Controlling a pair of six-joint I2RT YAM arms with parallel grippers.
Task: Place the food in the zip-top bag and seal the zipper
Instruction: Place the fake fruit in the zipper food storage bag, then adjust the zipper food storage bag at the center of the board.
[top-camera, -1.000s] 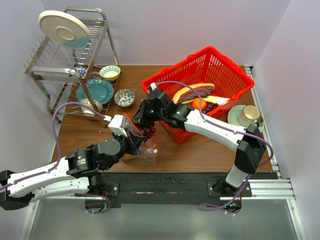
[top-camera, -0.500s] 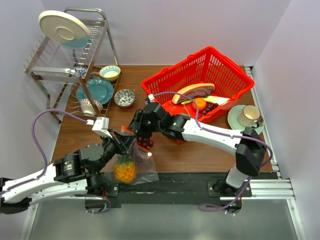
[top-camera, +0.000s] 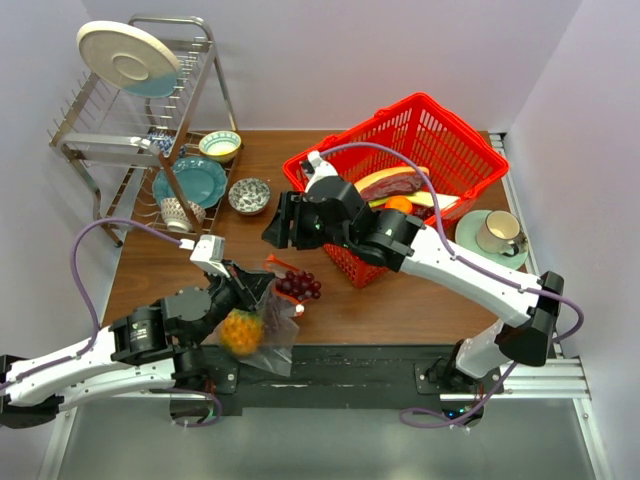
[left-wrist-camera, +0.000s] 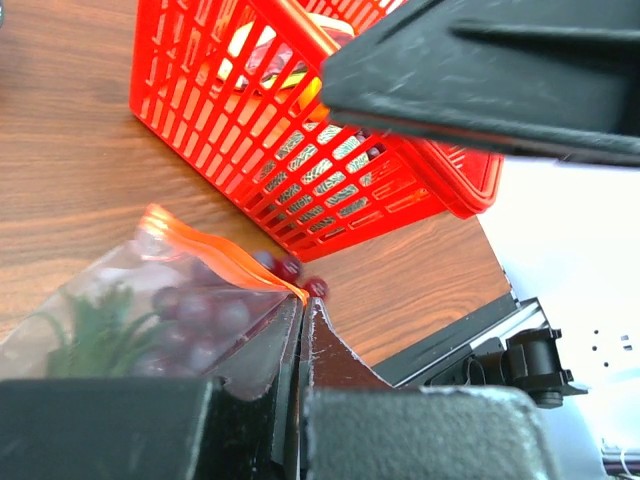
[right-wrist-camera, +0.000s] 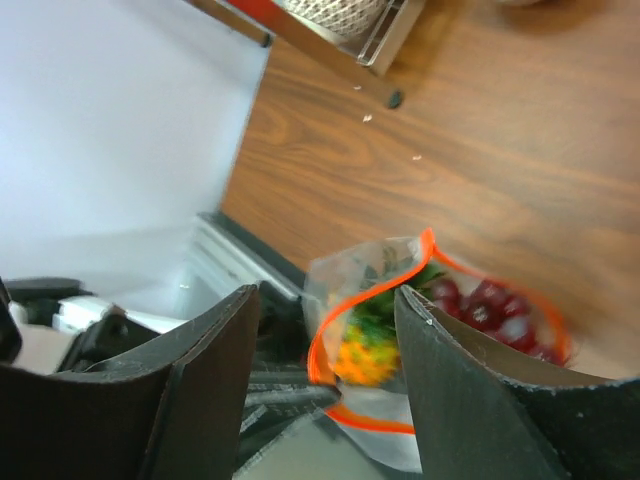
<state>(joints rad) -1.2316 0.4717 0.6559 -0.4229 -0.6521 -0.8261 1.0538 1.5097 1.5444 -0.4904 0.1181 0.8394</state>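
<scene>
The clear zip-top bag (top-camera: 272, 338) hangs above the near table edge, its mouth gaping. My left gripper (top-camera: 262, 293) is shut on the bag's edge beside the red-orange zipper (left-wrist-camera: 205, 245). The pineapple (top-camera: 238, 332) sits deep inside the bag. In the bag's mouth lies the purple grape bunch (top-camera: 298, 285), with a few grapes past the zipper above the wood. My right gripper (top-camera: 275, 228) hangs open above the table behind the bag, nothing between its fingers. In the right wrist view the pineapple (right-wrist-camera: 365, 355) and grapes (right-wrist-camera: 490, 305) show below the open gripper (right-wrist-camera: 325, 291).
A red mesh basket (top-camera: 455, 140) with a pink-red slice and other toy food stands at the back right. A cup on a saucer (top-camera: 497, 232) is by the right edge. The dish rack (top-camera: 120, 150), a teal plate (top-camera: 195, 182) and bowls (top-camera: 249, 195) fill the back left.
My right gripper has opened, let go of the grapes at the bag's mouth and drawn up and back toward the basket. The left gripper still holds the bag, which has sagged toward the near edge.
</scene>
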